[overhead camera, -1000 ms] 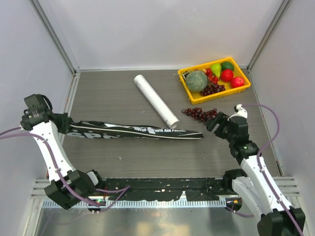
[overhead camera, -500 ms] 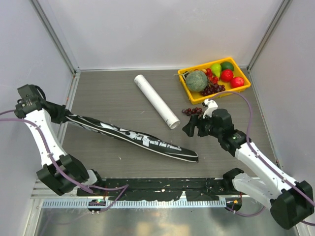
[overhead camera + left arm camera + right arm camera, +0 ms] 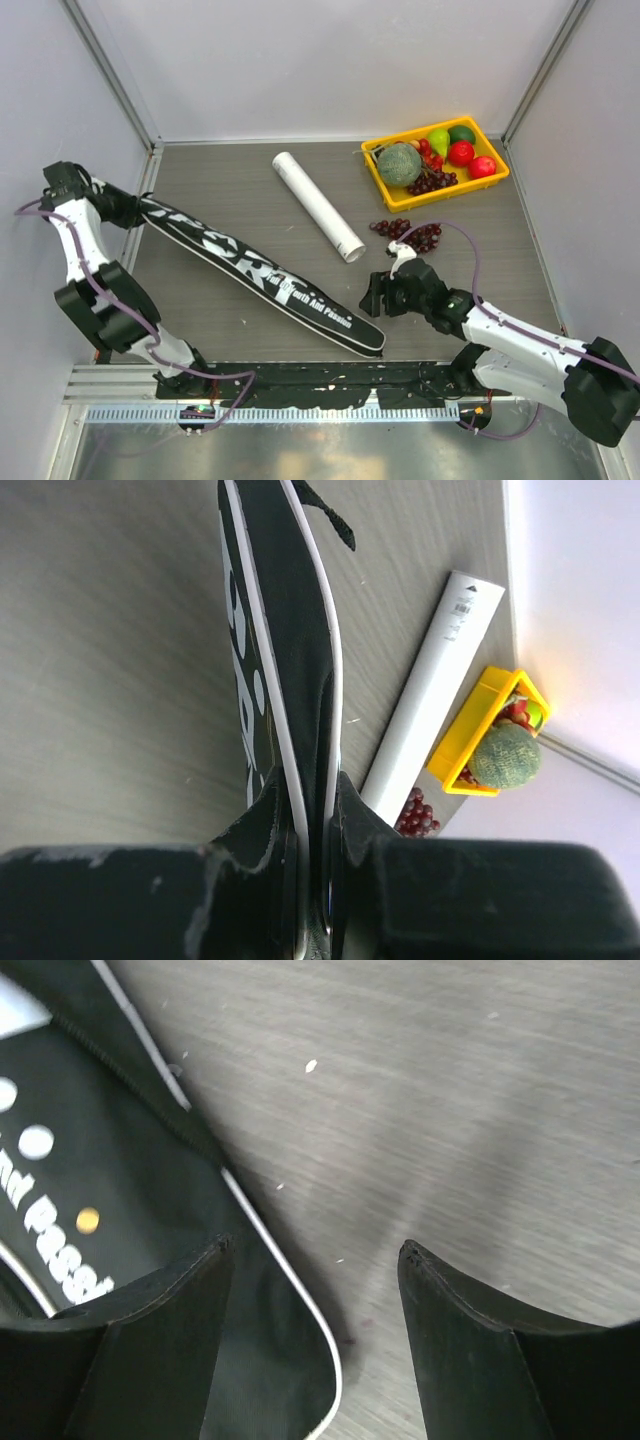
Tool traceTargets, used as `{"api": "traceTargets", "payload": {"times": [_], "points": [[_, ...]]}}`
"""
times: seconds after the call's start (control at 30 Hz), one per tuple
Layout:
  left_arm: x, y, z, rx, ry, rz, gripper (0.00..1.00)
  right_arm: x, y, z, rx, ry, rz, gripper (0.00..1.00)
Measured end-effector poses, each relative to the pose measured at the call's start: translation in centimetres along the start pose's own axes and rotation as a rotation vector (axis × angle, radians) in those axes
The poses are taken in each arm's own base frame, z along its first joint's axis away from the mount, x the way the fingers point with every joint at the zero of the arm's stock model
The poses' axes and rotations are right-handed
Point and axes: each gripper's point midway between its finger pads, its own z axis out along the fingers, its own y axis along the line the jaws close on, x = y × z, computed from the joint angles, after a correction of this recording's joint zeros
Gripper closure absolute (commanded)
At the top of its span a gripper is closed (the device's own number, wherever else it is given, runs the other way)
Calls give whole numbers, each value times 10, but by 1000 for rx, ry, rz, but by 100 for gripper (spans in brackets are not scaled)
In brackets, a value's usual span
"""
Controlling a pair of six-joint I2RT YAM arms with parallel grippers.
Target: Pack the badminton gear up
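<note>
Enclosure with plain pale walls (image 3: 330, 60) on three sides and metal corner posts. The floor is a grey wood-grain table (image 3: 230, 180); the right wrist view shows a few light specks on it. A black slotted rail (image 3: 330, 385) runs along the near edge between the arm bases.

The black racket-shaped bag (image 3: 260, 270) lies diagonally on the table. Its wide end is up at the left wall and its narrow end points to the near centre, white lettering face up.

The left gripper (image 3: 128, 208) is at the far left and is clenched on the bag's wide end. In the left wrist view both fingers pinch the white-piped edge.

The right gripper (image 3: 372, 295) is low over the bag's narrow tip with its jaws apart, holding nothing. One finger (image 3: 150, 1340) is above the bag, the other is above bare table.

The long white tube (image 3: 317, 205) lies flat mid-table at an angle, apart from the bag. The yellow tray (image 3: 470, 184) of fruit sits in the far right corner. A dark red grape bunch (image 3: 408, 232) lies loose on the table just in front of the tray.
</note>
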Motion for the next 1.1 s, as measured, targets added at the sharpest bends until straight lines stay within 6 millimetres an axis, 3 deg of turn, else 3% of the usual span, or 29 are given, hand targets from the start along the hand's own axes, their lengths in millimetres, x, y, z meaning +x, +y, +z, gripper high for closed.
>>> {"api": "traceTargets", "payload": {"times": [0.13, 0.3, 0.37, 0.4, 0.43, 0.57, 0.63, 0.67, 0.87, 1.0, 1.1], "points": [[-18, -17, 34, 65, 59, 24, 84, 9, 16, 0, -49, -10, -4, 29], [-39, -67, 63, 193, 87, 124, 78, 5, 35, 5, -90, -49, -18, 28], [-47, -87, 73, 260, 91, 163, 69, 8, 40, 8, -96, -37, -28, 28], [-50, -95, 78, 289, 92, 180, 59, 10, 42, 9, -97, -31, -32, 28], [-53, -101, 83, 315, 94, 193, 37, 10, 44, 10, -99, -27, -34, 28], [-69, -109, 100, 351, 93, 208, 27, 3, 54, 12, -106, -32, -42, 24], [-77, -105, 108, 320, 85, 216, 6, -6, 60, 12, -111, -45, -42, 23], [-80, -101, 109, 288, 75, 221, 0, -11, 63, 11, -114, -53, -43, 23], [-90, -93, 87, 142, -5, 291, 0, -32, 72, 2, -110, -97, -62, 16], [-80, -88, 57, 34, -56, 353, 1, -45, 71, -16, -91, -135, -77, 0], [-56, -97, 32, 25, -74, 418, 0, -61, 70, -38, -78, -195, -91, 5]]}}
